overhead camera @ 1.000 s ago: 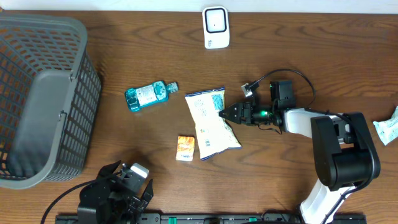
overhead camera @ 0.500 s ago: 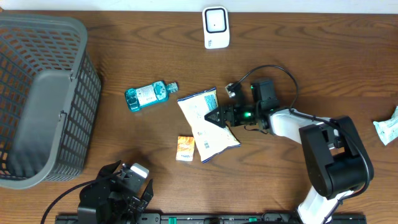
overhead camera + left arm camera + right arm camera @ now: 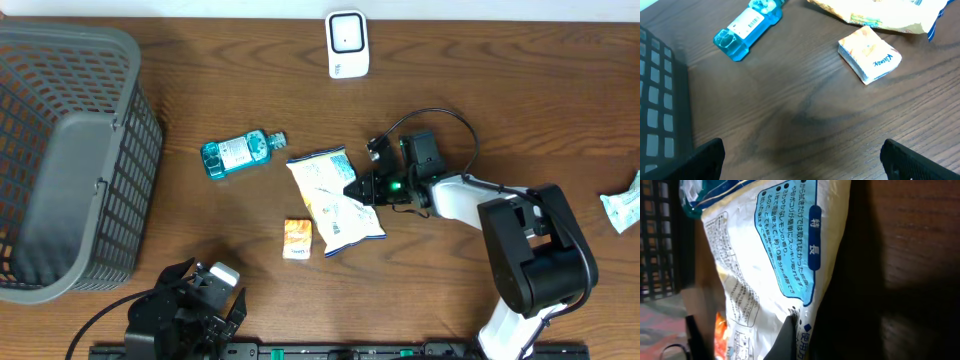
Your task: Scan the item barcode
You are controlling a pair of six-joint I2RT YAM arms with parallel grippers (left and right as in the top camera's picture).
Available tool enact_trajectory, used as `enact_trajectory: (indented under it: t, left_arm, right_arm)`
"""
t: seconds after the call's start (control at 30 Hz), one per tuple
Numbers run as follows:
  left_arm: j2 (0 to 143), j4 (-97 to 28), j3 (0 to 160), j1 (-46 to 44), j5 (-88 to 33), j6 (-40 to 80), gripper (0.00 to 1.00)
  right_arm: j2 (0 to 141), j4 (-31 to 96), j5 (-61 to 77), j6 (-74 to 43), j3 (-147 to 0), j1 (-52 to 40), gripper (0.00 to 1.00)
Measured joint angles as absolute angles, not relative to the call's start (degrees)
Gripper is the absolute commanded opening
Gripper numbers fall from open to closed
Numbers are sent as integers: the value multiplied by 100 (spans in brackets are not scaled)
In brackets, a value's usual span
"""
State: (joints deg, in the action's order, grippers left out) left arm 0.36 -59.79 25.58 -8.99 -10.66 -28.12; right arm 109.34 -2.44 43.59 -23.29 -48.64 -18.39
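right gripper [image 3: 353, 188] slid in and now pinches the cleaning wipes pack edge, left gripper [image 3: 800, 161] gapes idle. i've still got the whole scanner [image 3: 347, 44] pass left.

Soft, even light keeps the overhead view sharp, with faint shadows on the brown surface [image 3: 200, 60]; the left wrist view is bright, with dark, blurred shapes in its lower corners; the right wrist view is dim, its right half in deep shadow.
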Motion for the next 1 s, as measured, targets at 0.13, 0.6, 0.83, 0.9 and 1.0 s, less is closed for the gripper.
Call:
enact_trajectory:
  t: [0.13,0.6,0.83,0.9,1.0]
  left_arm:
    - [36,-5979,2558,-899,-1066,-2812,99]
    - [38,-5981,2558,-899,-1066,-2812,99]
    - [38,-5979,2558,-899,-1066,-2812,99]
    - [38,-5979,2558,-899,-1066,-2812,99]
    - [38,-5979,2558,-899,-1066,-2812,99]
  right_arm:
    - [10656,117,4425,-2456,-4825,-1702,1]
    - [7749,3487,1100,-3404,-4792,-1955,41]
    - [7773,3448,808,-3566,-4790,-2158,99]
    - [7773,3465,779,-3599,-4790,-2158,99]
    - [7773,3535,711,-3645,-4790,-2158,99]
